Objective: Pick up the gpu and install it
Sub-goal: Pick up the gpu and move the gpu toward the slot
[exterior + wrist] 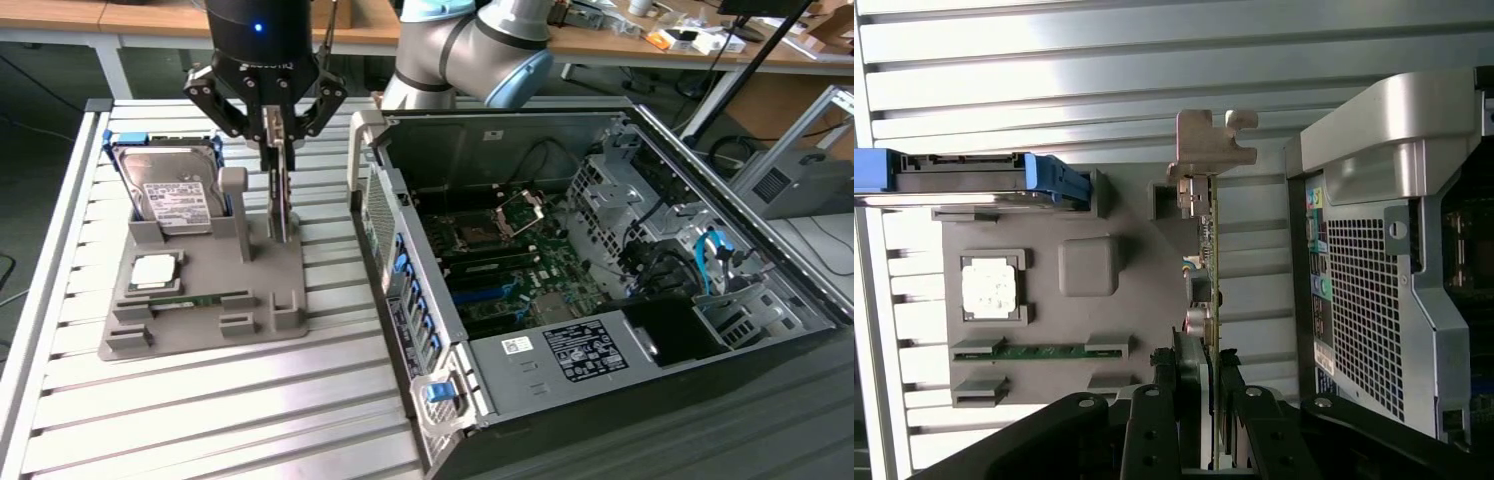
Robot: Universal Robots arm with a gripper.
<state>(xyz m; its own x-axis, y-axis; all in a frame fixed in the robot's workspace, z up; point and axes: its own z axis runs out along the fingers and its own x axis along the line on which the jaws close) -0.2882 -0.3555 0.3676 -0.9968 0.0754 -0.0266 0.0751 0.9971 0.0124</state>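
Gpu [278, 200]: thin dark card with a silvery bracket [1209, 148], standing on edge on the grey holder [274, 305]. End effector [274, 135]: directly above, fingers [1154, 420] pinching the card's two faces. Same holder: hard drive [174, 192] in a blue frame, processor [151, 270], green memory stick [187, 300]. Table [200, 420]: slatted metal. Open computer case [587, 260]: just beside the holder, toward the exterior view's right.
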